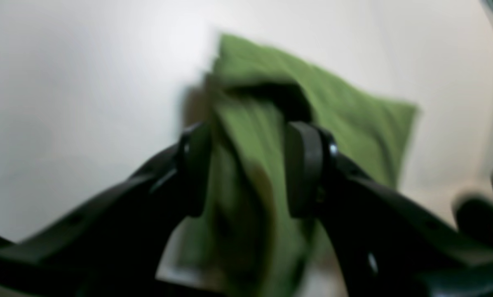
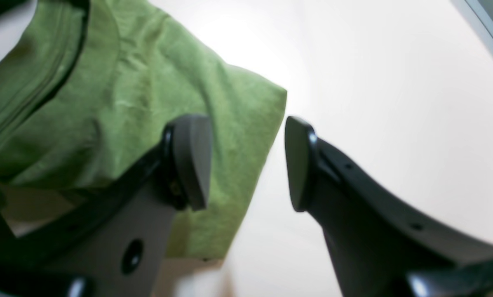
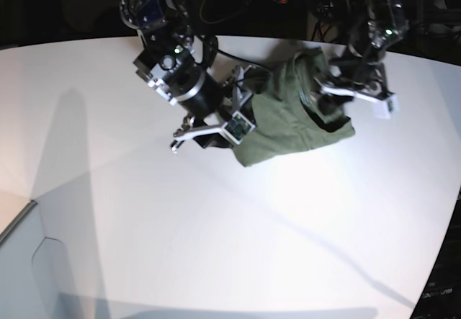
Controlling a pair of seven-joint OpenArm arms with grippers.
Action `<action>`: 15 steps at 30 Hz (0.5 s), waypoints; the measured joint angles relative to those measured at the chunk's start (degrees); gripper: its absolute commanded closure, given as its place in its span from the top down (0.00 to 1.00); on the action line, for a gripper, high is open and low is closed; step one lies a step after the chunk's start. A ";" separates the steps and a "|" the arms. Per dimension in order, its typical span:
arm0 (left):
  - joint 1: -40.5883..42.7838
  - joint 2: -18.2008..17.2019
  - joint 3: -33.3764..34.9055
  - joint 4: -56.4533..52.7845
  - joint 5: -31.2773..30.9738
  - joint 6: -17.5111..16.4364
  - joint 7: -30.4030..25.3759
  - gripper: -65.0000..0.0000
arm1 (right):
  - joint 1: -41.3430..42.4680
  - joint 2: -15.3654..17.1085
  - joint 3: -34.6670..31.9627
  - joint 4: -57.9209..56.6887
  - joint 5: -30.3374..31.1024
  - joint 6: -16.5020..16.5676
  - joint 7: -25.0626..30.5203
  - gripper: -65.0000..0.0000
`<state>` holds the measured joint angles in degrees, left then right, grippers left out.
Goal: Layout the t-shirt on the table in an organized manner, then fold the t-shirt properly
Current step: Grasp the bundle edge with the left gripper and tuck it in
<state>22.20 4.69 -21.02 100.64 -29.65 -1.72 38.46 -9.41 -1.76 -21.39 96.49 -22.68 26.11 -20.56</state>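
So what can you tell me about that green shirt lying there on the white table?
The t-shirt is plain olive-green soft cloth with no print, and a ribbed neckband shows in the right wrist view. It lies folded into a compact, slightly rumpled bundle near the far side of the white table. The left gripper has its fingers apart with a fold of cloth between them; that view is blurred, so whether they pinch it is unclear. The right gripper is open at the shirt's corner, one finger above the cloth.
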 measured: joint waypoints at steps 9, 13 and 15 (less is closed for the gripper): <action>2.10 2.25 0.74 -0.13 0.46 0.17 -0.07 0.35 | 0.13 0.11 0.00 0.00 0.00 0.00 -0.04 0.45; 2.01 2.14 0.59 -0.15 0.46 0.17 -0.09 0.33 | 0.15 0.13 0.00 -0.02 -0.02 0.00 -0.04 0.45; 1.90 2.14 0.61 -0.15 0.46 0.15 -0.09 0.23 | 0.15 0.15 0.00 -0.04 -0.02 0.00 -0.04 0.45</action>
<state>24.10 6.83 -20.40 100.49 -29.19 -1.56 38.37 -9.26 -1.61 -21.39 96.44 -22.70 26.11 -20.60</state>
